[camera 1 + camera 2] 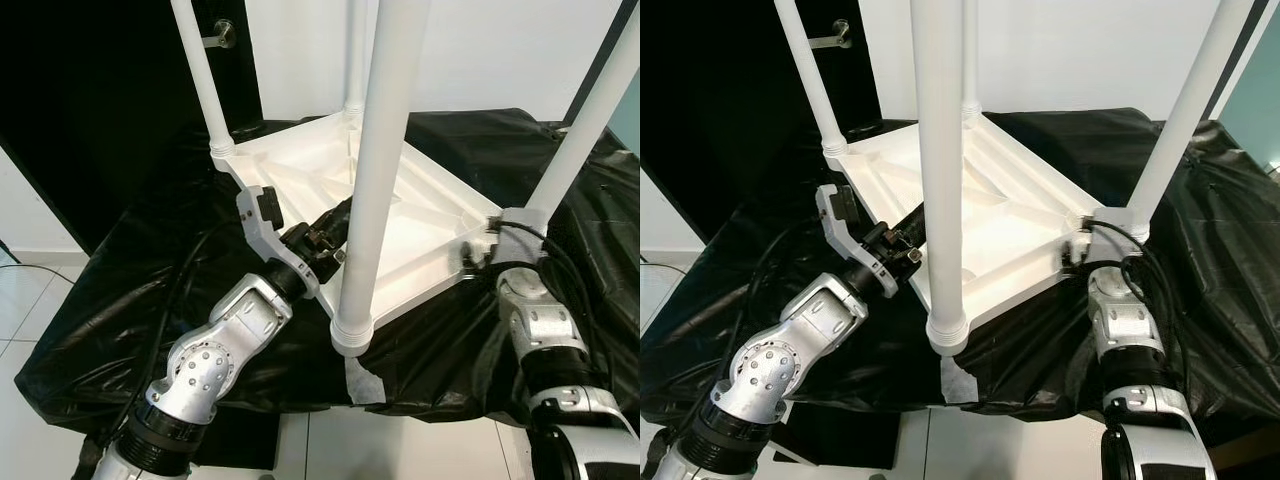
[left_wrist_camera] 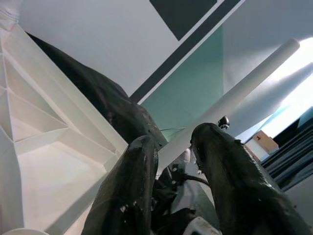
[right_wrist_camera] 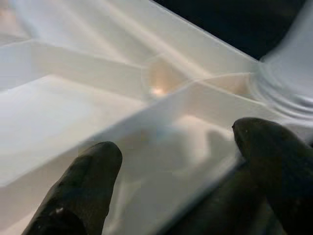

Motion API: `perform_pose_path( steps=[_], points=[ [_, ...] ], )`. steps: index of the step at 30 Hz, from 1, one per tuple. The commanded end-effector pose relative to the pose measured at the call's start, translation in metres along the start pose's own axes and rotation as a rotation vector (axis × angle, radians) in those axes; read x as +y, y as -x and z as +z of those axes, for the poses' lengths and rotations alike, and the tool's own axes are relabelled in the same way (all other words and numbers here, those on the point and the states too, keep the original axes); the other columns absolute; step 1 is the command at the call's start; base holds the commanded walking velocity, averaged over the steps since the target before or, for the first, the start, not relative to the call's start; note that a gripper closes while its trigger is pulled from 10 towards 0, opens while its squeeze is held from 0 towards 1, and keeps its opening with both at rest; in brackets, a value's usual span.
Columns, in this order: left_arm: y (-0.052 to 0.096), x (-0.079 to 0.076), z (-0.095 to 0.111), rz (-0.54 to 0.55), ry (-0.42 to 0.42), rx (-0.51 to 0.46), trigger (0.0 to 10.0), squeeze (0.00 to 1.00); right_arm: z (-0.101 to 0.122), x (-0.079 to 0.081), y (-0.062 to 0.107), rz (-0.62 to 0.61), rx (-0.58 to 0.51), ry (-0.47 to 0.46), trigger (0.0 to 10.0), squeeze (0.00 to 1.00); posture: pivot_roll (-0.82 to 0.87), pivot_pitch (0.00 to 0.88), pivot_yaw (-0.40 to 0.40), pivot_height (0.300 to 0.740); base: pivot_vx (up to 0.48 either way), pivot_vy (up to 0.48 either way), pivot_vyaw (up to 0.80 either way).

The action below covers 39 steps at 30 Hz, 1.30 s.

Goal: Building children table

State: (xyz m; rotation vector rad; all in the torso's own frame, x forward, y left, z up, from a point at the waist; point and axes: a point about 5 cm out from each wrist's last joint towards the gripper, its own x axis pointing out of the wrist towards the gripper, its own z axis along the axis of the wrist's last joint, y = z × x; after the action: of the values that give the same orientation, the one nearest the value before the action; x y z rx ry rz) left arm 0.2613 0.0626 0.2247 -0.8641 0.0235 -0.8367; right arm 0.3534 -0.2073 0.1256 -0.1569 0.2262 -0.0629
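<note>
Upturned white children table (image 1: 420, 215) on black sheet (image 1: 120, 300), legs up; left claw (image 1: 335, 225) above ribbed underside, right claw (image 1: 478, 252) at corner.

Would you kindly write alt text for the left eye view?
An upturned white tabletop lies on a black sheet with four white legs standing up. The left pincer reaches behind the nearest leg; the right pincer meets the tabletop's right corner.

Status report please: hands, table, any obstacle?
Left hand open beside nearest leg. Right hand open at upturned table corner. Four legs standing. Nothing seen in the way.
</note>
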Motion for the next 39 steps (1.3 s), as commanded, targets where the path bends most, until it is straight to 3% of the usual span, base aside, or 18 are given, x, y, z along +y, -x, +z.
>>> perform_pose_path(
  steps=[1, 4, 14, 22, 25, 27, 29, 34, 37, 39],
  points=[
    [0.024, -0.059, 0.000, -1.037, -0.015, 0.006, 10.0, 0.00, -0.017, 0.020, -0.001, 0.132, 0.064, -0.045, 10.0, 0.00, -0.07, 0.000, 0.018, 0.740, 0.000, 0.000, 0.00],
    [0.026, -0.061, 0.000, -1.030, -0.027, 0.007, 10.0, 0.00, -0.017, 0.029, -0.004, 0.212, 0.054, -0.070, 10.0, 0.00, -0.06, 0.000, 0.019, 0.740, 0.000, 0.000, 0.00],
    [0.030, -0.065, 0.004, -1.003, -0.043, -0.021, 10.0, 0.00, -0.006, 0.036, -0.017, 0.275, 0.058, -0.060, 10.0, 0.00, -0.04, 0.000, 0.022, 0.740, 0.000, 0.000, 0.00],
    [0.030, -0.070, 0.005, -0.986, -0.042, -0.057, 10.0, 0.00, 0.016, 0.058, -0.025, 0.432, 0.022, 0.071, 10.0, 0.00, -0.03, 0.000, 0.021, 0.740, 0.000, 0.000, 0.00],
    [0.031, -0.072, 0.004, -0.983, -0.046, -0.067, 10.0, 0.00, 0.024, 0.072, -0.025, 0.512, -0.004, 0.129, 10.0, 0.00, -0.02, 0.000, 0.020, 0.740, 0.000, 0.000, 0.00],
    [0.032, -0.073, 0.002, -0.978, -0.051, -0.067, 10.0, 0.00, 0.032, 0.090, -0.022, 0.615, -0.062, 0.204, 10.0, 0.00, -0.02, 0.000, 0.024, 0.740, 0.000, 0.000, 0.00],
    [0.032, -0.074, 0.002, -0.977, -0.052, -0.065, 10.0, 0.00, 0.034, 0.092, -0.021, 0.627, -0.078, 0.220, 10.0, 0.00, -0.02, 0.000, 0.026, 0.740, 0.000, 0.000, 0.00],
    [0.030, -0.072, 0.000, -0.960, -0.072, -0.059, 10.0, 0.00, 0.037, 0.086, -0.022, 0.601, -0.111, 0.236, 10.0, 0.00, -0.03, 0.000, 0.031, 0.740, 0.000, 0.000, 0.00],
    [0.027, -0.067, -0.001, -0.931, -0.109, -0.042, 10.0, 0.00, 0.039, 0.076, -0.024, 0.552, -0.134, 0.248, 10.0, 0.00, -0.03, 0.000, 0.034, 0.740, 0.000, 0.000, 0.00],
    [0.022, -0.057, 0.000, -0.873, -0.169, -0.028, 10.0, 0.00, 0.042, 0.060, -0.025, 0.469, -0.176, 0.258, 10.0, 0.00, -0.04, 0.000, 0.041, 0.740, 0.000, 0.000, 0.00]
  ],
)
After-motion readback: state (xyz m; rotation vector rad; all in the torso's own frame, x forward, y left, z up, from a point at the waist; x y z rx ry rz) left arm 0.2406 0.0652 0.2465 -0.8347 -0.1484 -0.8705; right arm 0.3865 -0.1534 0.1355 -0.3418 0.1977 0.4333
